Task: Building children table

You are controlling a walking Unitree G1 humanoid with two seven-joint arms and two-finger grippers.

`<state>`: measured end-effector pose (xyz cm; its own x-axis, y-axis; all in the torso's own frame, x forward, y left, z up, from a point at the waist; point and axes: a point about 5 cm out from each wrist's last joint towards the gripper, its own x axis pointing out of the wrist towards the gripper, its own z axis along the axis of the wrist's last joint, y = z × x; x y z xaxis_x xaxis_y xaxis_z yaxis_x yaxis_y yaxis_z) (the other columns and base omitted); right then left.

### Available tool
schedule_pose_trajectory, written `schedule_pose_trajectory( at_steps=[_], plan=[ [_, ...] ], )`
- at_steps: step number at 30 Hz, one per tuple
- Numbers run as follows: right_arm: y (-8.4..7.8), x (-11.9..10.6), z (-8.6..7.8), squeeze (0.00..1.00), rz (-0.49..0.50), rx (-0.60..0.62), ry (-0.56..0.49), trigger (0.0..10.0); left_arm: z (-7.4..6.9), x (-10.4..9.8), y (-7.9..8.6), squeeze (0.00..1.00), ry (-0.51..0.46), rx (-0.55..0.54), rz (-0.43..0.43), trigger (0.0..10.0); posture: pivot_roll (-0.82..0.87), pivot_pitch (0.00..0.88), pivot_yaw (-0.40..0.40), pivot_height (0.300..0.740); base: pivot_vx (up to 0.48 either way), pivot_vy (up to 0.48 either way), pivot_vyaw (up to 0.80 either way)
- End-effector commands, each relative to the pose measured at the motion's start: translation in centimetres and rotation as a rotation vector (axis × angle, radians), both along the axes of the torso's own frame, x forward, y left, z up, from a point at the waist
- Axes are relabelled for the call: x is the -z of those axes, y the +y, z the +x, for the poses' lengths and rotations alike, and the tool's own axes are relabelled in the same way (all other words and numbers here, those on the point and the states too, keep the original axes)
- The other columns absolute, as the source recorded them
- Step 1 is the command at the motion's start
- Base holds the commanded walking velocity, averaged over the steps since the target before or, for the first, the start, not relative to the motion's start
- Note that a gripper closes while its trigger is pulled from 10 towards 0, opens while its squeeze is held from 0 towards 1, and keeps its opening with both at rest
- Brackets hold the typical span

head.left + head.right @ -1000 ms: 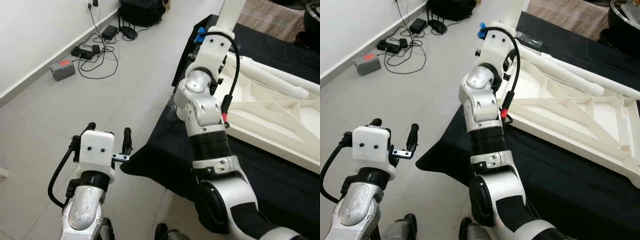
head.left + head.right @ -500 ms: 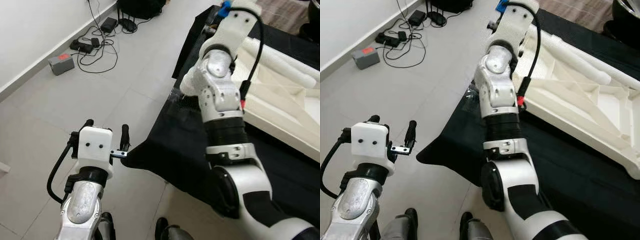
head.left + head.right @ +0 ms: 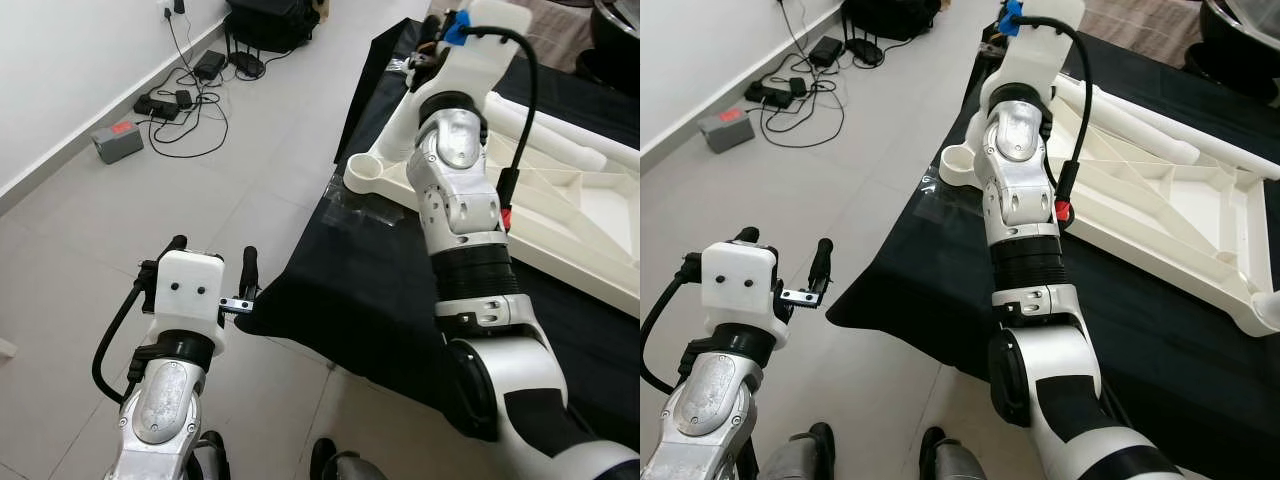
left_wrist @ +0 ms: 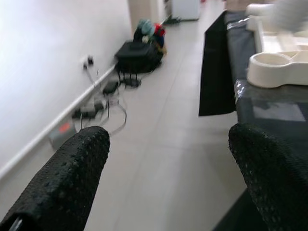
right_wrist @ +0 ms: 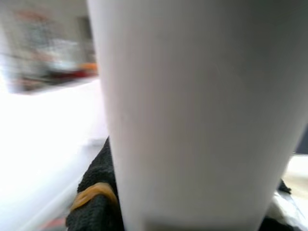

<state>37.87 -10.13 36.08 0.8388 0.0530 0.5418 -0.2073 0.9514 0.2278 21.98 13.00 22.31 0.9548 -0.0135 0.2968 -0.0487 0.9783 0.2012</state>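
The white table top [image 3: 1160,190] lies upside down on the black cloth [image 3: 940,280], near the cloth's far edge. The right gripper [image 5: 103,202] is pinching a white table leg [image 5: 192,110] (the round kind). The left gripper [image 3: 212,268] hangs spread open over the floor [image 3: 120,230]. Next, I think, the leg must go into the corner socket [image 3: 372,172].

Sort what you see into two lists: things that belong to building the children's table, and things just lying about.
Belongs to the job:
- white table top, lying upside down
- white table leg, held in the right hand
- black cloth under the parts

Just lying about:
- cables and chargers by the wall
- grey box
- black bag
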Motion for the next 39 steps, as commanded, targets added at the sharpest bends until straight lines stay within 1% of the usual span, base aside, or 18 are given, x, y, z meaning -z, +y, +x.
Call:
schedule_pose_trajectory(
  at_steps=[1, 2, 4, 5, 7, 8, 10, 11, 13, 20, 21, 25, 27, 29, 30, 32, 36, 39],
  plan=[
    [0.6, 0.0, -0.4, 0.0, 0.015, -0.156, -0.035, 10.0, 0.1, 0.1, -0.2, 0.0, 0.003, 0.02, 0.032, 10.0, 0.06, 0.212, -0.141, 0.74, 0.0, 0.0, 0.0],
    [0.6, 0.0, -0.4, 0.0, 0.015, -0.156, -0.035, 10.0, 0.1, 0.1, -0.2, 0.0, 0.003, 0.02, 0.032, 10.0, 0.06, 0.212, -0.141, 0.74, 0.0, 0.0, 0.0],
    [1.6, 0.6, -0.7, 0.0, -0.041, -0.309, -0.023, 10.0, 0.3, -0.3, -0.1, 0.0, -0.01, 0.031, 0.056, 10.0, 0.06, 0.207, -0.138, 0.74, 0.0, 0.0, 0.0],
    [1.6, 0.6, -0.7, 0.0, -0.041, -0.309, -0.023, 10.0, 0.3, -0.3, -0.1, 0.0, -0.01, 0.031, 0.056, 10.0, 0.06, 0.207, -0.138, 0.74, 0.0, 0.0, 0.0],
    [2.5, 1.9, -1.3, 0.0, -0.17, -0.471, -0.028, 10.0, 0.6, -0.7, 0.2, 0.0, -0.022, 0.038, 0.077, 10.0, 0.05, 0.203, -0.135, 0.74, 0.0, 0.0, 0.0],
    [2.5, 1.9, -1.3, 0.0, -0.17, -0.471, -0.028, 10.0, 0.6, -0.7, 0.2, 0.0, -0.022, 0.038, 0.077, 10.0, 0.05, 0.203, -0.135, 0.74, 0.0, 0.0, 0.0],
    [2.3, 4.1, -1.5, 0.0, -0.301, -0.592, 0.025, 10.0, 1.1, -1.3, 0.3, 0.0, -0.025, 0.058, 0.104, 10.0, 0.05, 0.198, -0.136, 0.74, 0.0, 0.0, 0.0],
    [2.3, 4.1, -1.5, 0.0, -0.301, -0.592, 0.025, 10.0, 1.1, -1.3, 0.3, 0.0, -0.025, 0.058, 0.104, 10.0, 0.05, 0.198, -0.136, 0.74, 0.0, 0.0, 0.0],
    [1.9, 5.7, -1.5, 0.0, -0.36, -0.636, 0.084, 10.0, 1.5, -1.7, 0.3, 0.0, -0.02, 0.08, 0.12, 10.0, 0.05, 0.189, -0.131, 0.74, 0.0, 0.0, 0.0],
    [1.9, 6.5, -1.9, 0.0, -0.377, -0.693, 0.097, 10.0, 2.2, -2.1, 0.1, 0.0, 0.016, 0.138, 0.173, 10.0, 0.05, 0.192, -0.132, 0.74, 0.0, 0.0, 0.0],
    [2.4, 6.5, -2.3, 0.0, -0.381, -0.735, 0.089, 10.0, 2.8, -2.2, 0.1, 0.0, 0.041, 0.187, 0.189, 10.0, 0.05, 0.195, -0.132, 0.74, 0.0, 0.0, 0.0],
    [2.7, 6.3, -2.7, 0.0, -0.38, -0.764, 0.08, 10.0, 3.0, -2.1, 0.1, 0.0, 0.054, 0.215, 0.183, 10.0, 0.05, 0.197, -0.132, 0.74, 0.0, 0.0, 0.0],
    [3.1, 5.9, -3.2, 0.0, -0.367, -0.802, 0.064, 10.0, 3.3, -2.0, 0.1, 0.0, 0.069, 0.241, 0.18, 10.0, 0.05, 0.197, -0.131, 0.74, 0.0, 0.0, 0.0],
    [3.7, 4.8, -4.2, 0.0, -0.327, -0.895, 0.029, 10.0, 4.2, -1.7, 0.4, 0.0, 0.092, 0.271, 0.155, 10.0, 0.05, 0.195, -0.131, 0.74, 0.0, 0.0, 0.0],
    [3.7, 4.8, -4.2, 0.0, -0.327, -0.895, 0.029, 10.0, 4.2, -1.7, 0.4, 0.0, 0.092, 0.271, 0.155, 10.0, 0.05, 0.195, -0.131, 0.74, 0.0, 0.0, 0.0],
    [4.1, 4.0, -4.9, 0.0, -0.305, -0.949, 0.001, 10.0, 5.0, -1.1, 0.7, 0.0, 0.12, 0.283, 0.14, 10.0, 0.06, 0.193, -0.135, 0.74, 0.0, 0.0, 0.0],
    [4.2, 3.7, -5.2, 0.0, -0.3, -0.963, -0.013, 10.0, 5.3, -0.6, 0.7, 0.0, 0.136, 0.294, 0.144, 10.0, 0.05, 0.193, -0.134, 0.74, 0.0, 0.0, 0.0],
    [4.5, 3.4, -5.6, 0.0, -0.293, -0.994, -0.03, 10.0, 6.0, 0.3, 0.7, 0.0, 0.174, 0.318, 0.149, 10.0, 0.05, 0.193, -0.132, 0.74, 0.0, 0.0, 0.0]
  ],
)
